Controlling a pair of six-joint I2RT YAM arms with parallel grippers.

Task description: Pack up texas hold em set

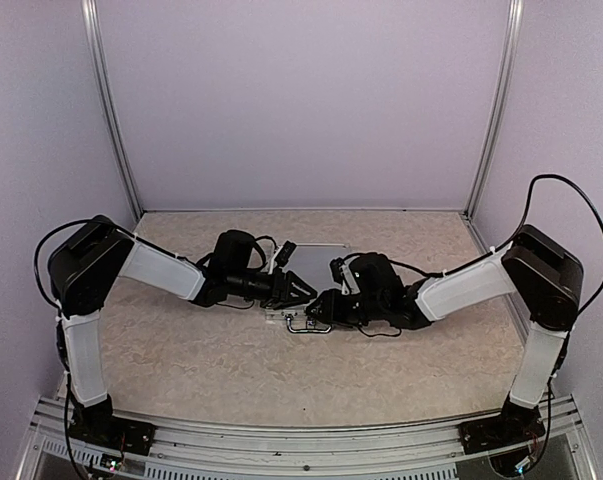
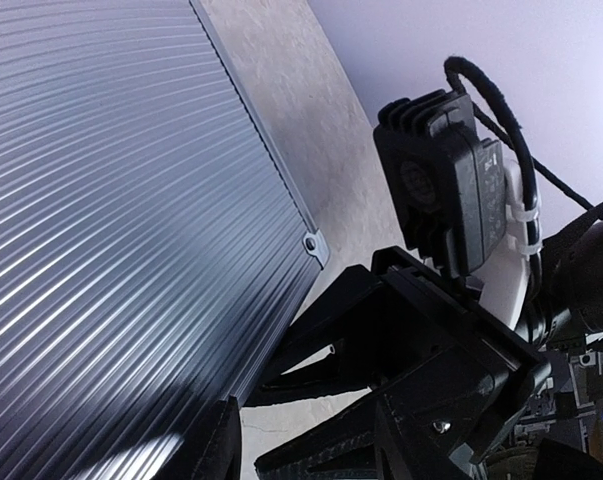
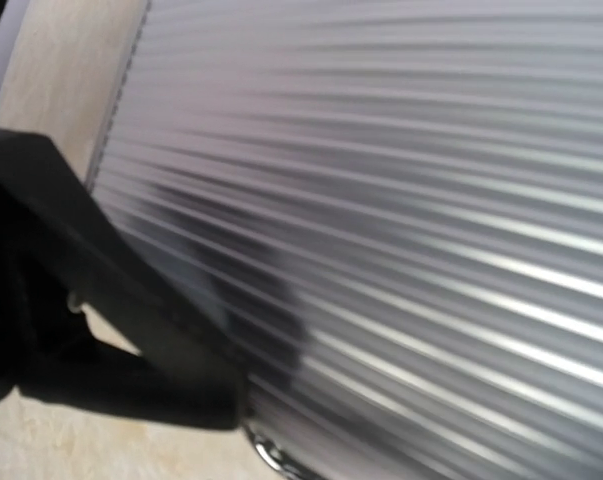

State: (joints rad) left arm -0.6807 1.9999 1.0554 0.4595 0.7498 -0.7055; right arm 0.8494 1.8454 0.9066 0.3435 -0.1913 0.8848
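1 shut ribbed case [image 1: 316,262] btwn 2 arms [image 1: 161,272] [image 1: 461,290]; L jaws, R jaws: grip unclear.

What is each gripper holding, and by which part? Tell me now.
Cannot be told. The left gripper and right gripper both sit at the near edge of the closed silver case, but whether either grips it is hidden.

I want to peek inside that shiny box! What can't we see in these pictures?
- Inside the ribbed silver aluminium case: every view shows only its outside.
- Its near edge, top view: the left gripper and right gripper cover it; grip too small to judge.
- Right wrist view: blurred; one black finger shows, the other cut off.
- Left wrist view: case runs past the edges.
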